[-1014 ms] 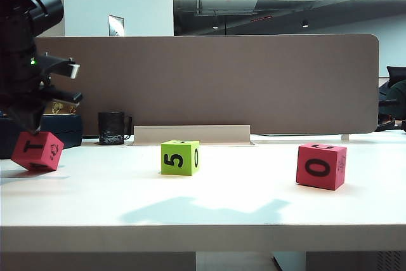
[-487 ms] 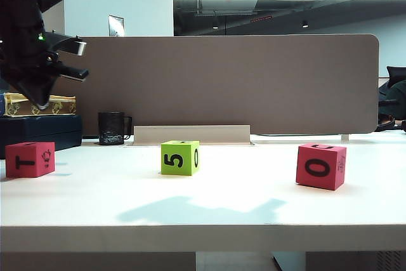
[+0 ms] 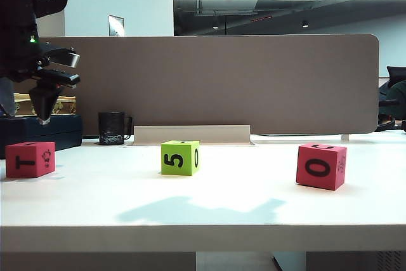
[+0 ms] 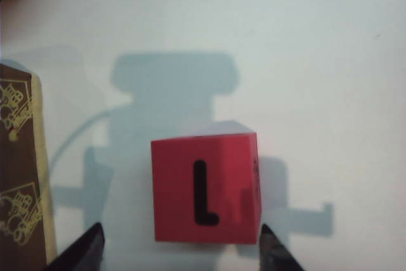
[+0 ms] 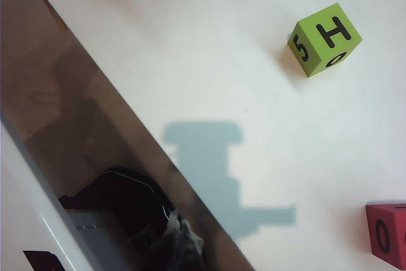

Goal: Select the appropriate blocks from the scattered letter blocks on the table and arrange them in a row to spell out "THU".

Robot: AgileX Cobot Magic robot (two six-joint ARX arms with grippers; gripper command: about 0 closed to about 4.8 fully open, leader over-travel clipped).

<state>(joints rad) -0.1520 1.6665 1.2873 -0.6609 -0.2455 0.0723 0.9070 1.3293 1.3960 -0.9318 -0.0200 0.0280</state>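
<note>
A red block (image 3: 30, 159) with a T on its front sits flat on the white table (image 3: 241, 201) at the far left. My left gripper (image 3: 26, 111) hangs open just above it, touching nothing. In the left wrist view the same red block (image 4: 206, 188) lies on the table just ahead of the two spread dark fingertips (image 4: 276, 253) of the left gripper (image 4: 182, 257). A lime green block (image 3: 180, 157) stands mid-table; its top shows an H (image 5: 323, 39). A second red block (image 3: 321, 166), marked 0, sits at the right (image 5: 387, 233). My right gripper (image 5: 183, 247) is a dark blur, its fingers together, holding nothing.
A black mug (image 3: 112, 128) stands at the back left, before the tan divider panel (image 3: 216, 80). A gold-patterned box (image 3: 60, 105) on a dark case lies close behind the left red block (image 4: 19, 169). A low tan ledge (image 3: 190, 134) runs along the panel's foot.
A second ago the left gripper was nearly shut above the red T block, which sat tilted on the table. It has risen and opened; the block now rests flat.
</note>
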